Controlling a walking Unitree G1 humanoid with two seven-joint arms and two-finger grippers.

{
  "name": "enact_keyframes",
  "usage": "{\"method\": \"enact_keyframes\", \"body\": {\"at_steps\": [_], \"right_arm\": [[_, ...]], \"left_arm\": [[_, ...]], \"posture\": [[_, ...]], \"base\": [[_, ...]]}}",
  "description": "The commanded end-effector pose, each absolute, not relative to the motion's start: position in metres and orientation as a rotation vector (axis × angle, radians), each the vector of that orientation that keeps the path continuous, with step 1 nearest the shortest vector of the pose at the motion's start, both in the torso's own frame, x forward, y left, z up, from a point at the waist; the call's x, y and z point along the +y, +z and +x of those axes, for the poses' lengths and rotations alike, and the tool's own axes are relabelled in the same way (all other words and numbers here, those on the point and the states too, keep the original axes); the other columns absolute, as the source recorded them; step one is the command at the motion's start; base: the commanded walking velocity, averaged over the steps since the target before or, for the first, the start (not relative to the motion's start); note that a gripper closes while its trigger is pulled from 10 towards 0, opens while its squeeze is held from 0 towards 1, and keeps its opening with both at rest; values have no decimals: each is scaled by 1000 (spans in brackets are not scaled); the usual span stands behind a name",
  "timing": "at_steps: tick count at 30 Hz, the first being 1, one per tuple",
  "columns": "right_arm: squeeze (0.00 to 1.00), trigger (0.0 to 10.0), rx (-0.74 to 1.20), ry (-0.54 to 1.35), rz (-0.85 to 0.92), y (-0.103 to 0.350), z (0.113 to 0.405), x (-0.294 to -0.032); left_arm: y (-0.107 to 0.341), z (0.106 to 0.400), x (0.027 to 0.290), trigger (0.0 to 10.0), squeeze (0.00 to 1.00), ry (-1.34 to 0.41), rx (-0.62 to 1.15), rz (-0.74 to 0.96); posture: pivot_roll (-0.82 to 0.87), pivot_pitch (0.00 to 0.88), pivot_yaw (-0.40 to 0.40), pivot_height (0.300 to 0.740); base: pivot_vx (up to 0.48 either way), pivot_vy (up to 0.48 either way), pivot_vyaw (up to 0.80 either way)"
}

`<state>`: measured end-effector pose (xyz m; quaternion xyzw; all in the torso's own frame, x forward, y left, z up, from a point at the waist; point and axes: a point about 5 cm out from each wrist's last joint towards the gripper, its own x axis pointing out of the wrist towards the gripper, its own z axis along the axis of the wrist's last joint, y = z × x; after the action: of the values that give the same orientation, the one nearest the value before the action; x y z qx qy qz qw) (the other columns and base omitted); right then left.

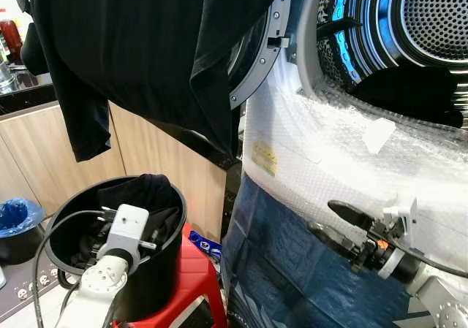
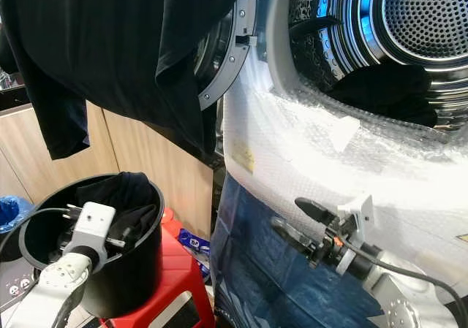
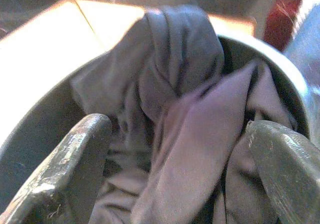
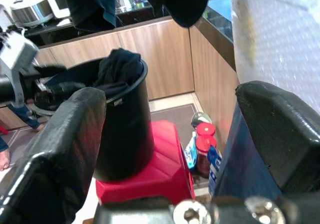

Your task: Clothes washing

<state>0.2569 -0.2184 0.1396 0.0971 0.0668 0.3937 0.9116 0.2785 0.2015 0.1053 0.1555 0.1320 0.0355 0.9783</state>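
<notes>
Open washer drum (image 1: 409, 36), left pincer (image 3: 170, 174) spread over bucket (image 1: 164, 269) clothes (image 3: 175, 99), right pincer (image 1: 333, 218) spread.

Red plastic stool (image 1: 191, 284) on the floor (image 4: 172, 108) beside the washer front, bearing a black bucket (image 1: 157, 269) with dark clothes (image 1: 142, 193) heaped over its rim; red-capped bottles (image 4: 204, 151) standing on the floor just beside the stool
</notes>
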Motion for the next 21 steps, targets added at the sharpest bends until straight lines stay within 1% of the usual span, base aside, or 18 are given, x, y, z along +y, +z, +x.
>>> {"method": "enact_keyframes", "body": {"at_steps": [1,2,4,5,8,17,21], "right_arm": [[0,10000,107,800,179,148,256,-223],[0,10000,108,798,181,147,256,-222],[0,10000,109,799,181,147,256,-222],[0,10000,103,799,181,147,257,-221],[0,10000,95,806,185,149,258,-220],[0,10000,85,838,183,154,260,-220],[0,10000,76,851,187,157,258,-221]], "left_arm": [[116,278,195,10000,0,79,194,320],[121,277,191,10000,0,91,145,321],[125,275,192,10000,0,143,113,326],[119,272,190,10000,0,127,154,297],[113,269,190,10000,0,105,168,323],[99,263,224,10000,0,238,244,229],[93,264,229,10000,0,230,276,203]], "posture": [[18,0,-30,740],[17,0,-29,740],[18,0,-28,740],[21,0,-28,740],[28,0,-31,740],[39,0,-47,740],[35,0,-53,740]], "base": [[0,0,0],[0,0,0],[0,0,0],[0,0,0],[0,0,0],[0,0,0],[0,0,0]]}}
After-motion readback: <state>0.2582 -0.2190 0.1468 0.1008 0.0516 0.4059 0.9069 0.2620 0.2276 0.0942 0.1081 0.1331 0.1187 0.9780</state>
